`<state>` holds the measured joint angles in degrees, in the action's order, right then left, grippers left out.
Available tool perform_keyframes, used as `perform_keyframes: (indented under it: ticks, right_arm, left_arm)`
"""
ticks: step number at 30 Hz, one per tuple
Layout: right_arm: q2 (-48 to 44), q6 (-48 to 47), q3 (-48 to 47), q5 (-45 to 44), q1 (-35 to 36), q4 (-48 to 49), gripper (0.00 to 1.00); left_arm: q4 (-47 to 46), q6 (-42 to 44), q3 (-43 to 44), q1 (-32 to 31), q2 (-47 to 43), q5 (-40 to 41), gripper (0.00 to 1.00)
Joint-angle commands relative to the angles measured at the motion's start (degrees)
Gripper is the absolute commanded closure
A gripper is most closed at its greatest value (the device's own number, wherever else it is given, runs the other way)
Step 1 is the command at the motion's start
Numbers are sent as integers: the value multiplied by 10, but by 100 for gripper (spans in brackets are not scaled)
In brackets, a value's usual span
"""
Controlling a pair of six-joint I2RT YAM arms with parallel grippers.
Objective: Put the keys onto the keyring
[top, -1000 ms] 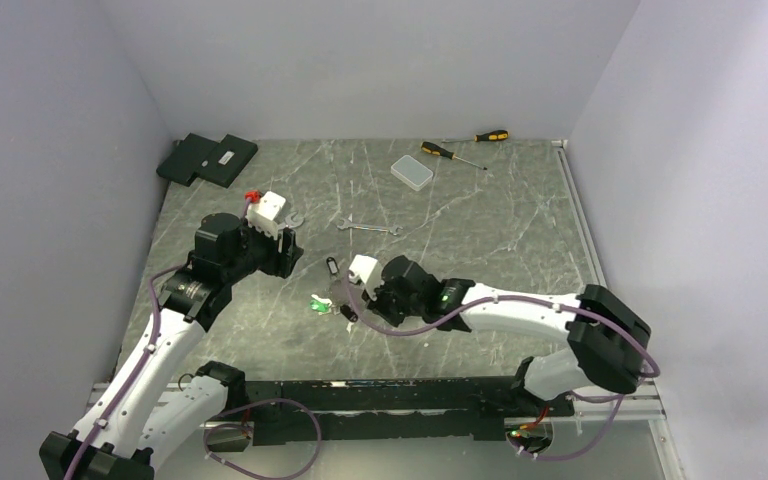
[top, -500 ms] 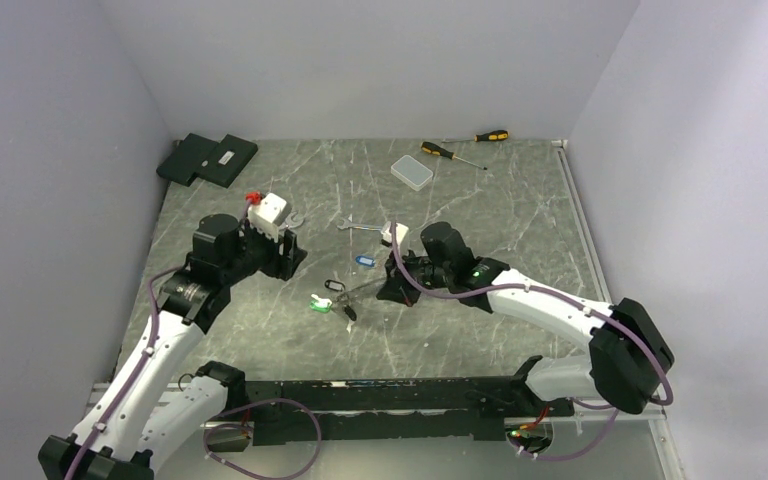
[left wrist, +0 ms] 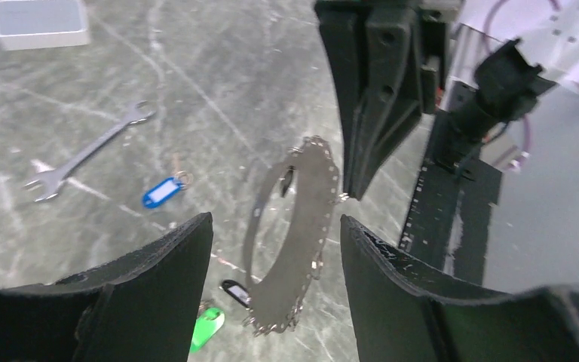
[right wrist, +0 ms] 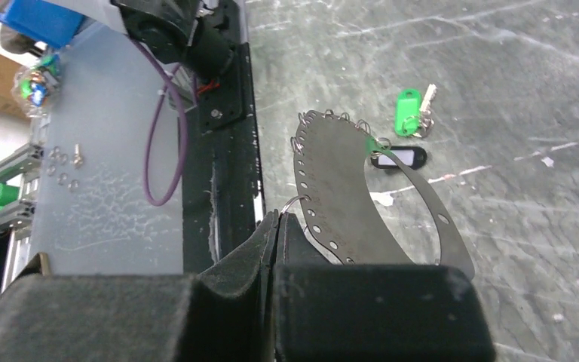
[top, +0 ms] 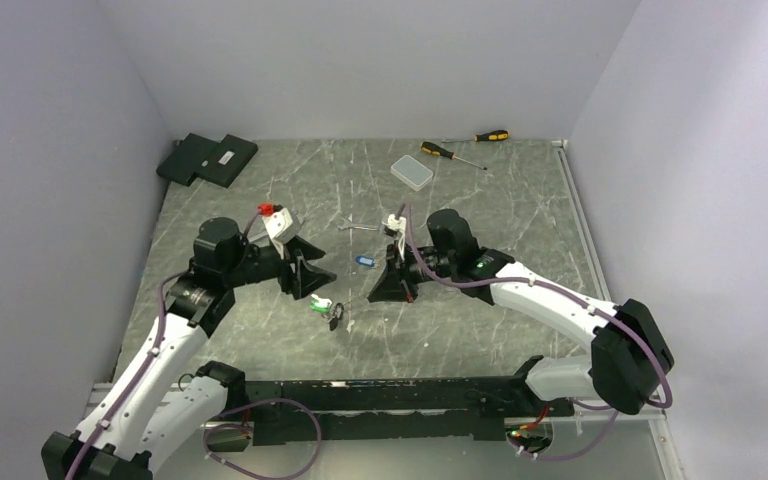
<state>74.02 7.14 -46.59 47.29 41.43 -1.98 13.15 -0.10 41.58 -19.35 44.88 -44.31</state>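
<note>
Right now the right jaws are pressed fully together, pinching a wire loop on the outer edge of the keyring (right wrist: 347, 192), a thin grey crescent-shaped band with small holes and wire loops along its edge. The band sticks out ahead of those jaws, over the counter (top: 480, 210).

Facing them, the left jaws stand wide apart and hold nothing. Seen from the left wrist, the keyring (left wrist: 305, 226) hangs in the gap between the two left fingers (left wrist: 158, 290), ahead of them and clear of both. From above, the two sets of jaws point at each other with a short gap between their tips.

The keys lie loose on the counter. The green-tagged key (top: 320, 305) sits below the gap between the two sets of jaws. Just beside it is the black-tagged key (left wrist: 234, 290), which lies close to the band's edge; whether it touches the band cannot be told. The blue-tagged key (top: 364, 262) lies apart from those two, just beyond the tips of the right jaws, near a silver spanner (top: 365, 228). A clear box (top: 412, 172) sits well beyond both sets of jaws.
</note>
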Motion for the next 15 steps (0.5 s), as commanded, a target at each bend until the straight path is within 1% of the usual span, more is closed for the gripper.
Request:
perform_keyframes:
  ticks: [1,4,5,7,9,13,15]
  right_arm:
    - [-3,11,-32,60,-7,51,100]
    - [-8,21,-31,74,-10,65,100]
    - [-10,24,-32,78,-11,66,100]
    - [-12,23,-37,87,-11,65,100]
    - [-12,22,-44,98,-12,64,100]
    - [-10,24,-59,119,-12,67,100]
    - [-11,30,-60,127,-11,77,100]
  left_arm:
    - [-82,-37,-21,-9,3,-120,32]
    - [-124,-41,-49,-20,-3,-149,32]
    - [-153,-43,-61,-25,-6,-159,32]
    - [-175,-38,-80,-36,-11,-164,33]
    - [-176,-22,-90,-52,-18,-161,33]
    - [-139,33,-88,-71,-21,-123,33]
    - [-133,40,-87,-75,-19,-112,33]
